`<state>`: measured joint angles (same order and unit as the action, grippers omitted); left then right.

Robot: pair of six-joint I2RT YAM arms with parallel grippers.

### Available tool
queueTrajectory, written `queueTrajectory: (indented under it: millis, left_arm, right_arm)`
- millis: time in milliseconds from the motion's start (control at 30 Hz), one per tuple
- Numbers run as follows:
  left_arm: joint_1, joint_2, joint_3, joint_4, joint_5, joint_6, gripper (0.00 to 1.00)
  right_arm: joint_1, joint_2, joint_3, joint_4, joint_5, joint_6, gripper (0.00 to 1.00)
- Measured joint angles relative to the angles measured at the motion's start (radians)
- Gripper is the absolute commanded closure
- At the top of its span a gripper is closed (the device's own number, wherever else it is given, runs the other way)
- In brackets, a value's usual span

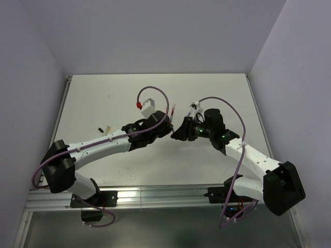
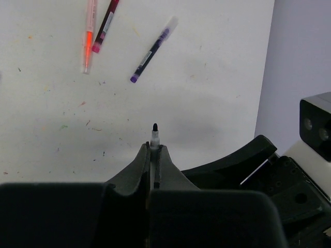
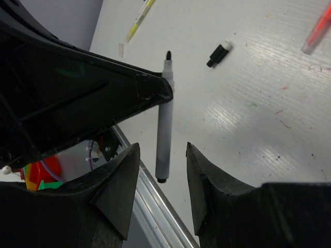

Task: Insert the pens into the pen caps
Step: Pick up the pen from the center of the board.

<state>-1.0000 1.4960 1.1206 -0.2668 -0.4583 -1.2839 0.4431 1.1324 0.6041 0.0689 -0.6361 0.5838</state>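
My left gripper (image 2: 154, 147) is shut on a white-black pen (image 2: 154, 136), whose black tip pokes out past the fingertips. In the right wrist view that pen (image 3: 164, 116) hangs from the left gripper's dark finger (image 3: 103, 98), and its rear end lies between the spread jaws of my right gripper (image 3: 163, 147), touching neither. On the table lie a black cap (image 3: 220, 53), a small clear cap (image 3: 122, 50) and a yellow pen (image 3: 139, 18). Orange (image 2: 89, 36), red (image 2: 105, 26) and purple (image 2: 152, 49) pens lie beyond the left gripper. Both grippers (image 1: 166, 125) (image 1: 181, 132) meet at the table's middle.
The table's metal front rail (image 3: 150, 206) runs well in front of the right gripper. Grey walls (image 1: 155, 31) close in the table on three sides. A white camera block with a red part (image 1: 147, 106) sits on the left wrist.
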Motion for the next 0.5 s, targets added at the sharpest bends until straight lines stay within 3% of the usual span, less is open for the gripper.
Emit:
queueTrajectory:
  millis: [233,500]
  left_arm:
    - [0.0,-0.001,0.0,0.029,0.014,0.034,1.0]
    - [0.0,0.0,0.0,0.053,0.031,0.048,1.0]
  right_arm:
    - [0.023,0.042,0.037,0.023,0.009,0.014,0.53]
    - [0.032,0.068,0.054,0.021,0.035,0.036,0.66]
